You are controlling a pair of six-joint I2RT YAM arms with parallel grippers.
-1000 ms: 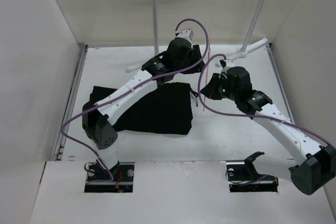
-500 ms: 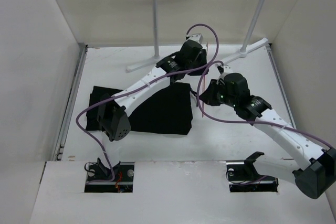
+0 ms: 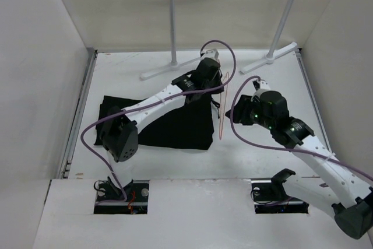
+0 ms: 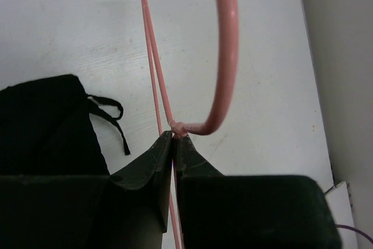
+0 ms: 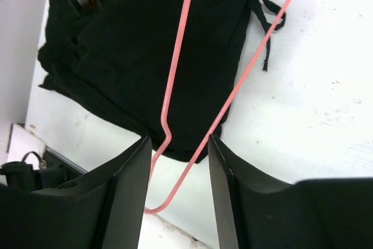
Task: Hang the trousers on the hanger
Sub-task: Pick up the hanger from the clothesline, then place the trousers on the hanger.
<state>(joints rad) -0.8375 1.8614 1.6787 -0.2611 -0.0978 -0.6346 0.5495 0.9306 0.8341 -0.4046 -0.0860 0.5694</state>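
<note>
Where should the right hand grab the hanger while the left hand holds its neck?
Probably the end opposite the hook. The left hand is shut on the hanger at its neck, and its two thin wires converge just beyond the fingertips of the open right hand. Close there, coming in from the side away from the trousers, so that both wires are caught together.
</note>
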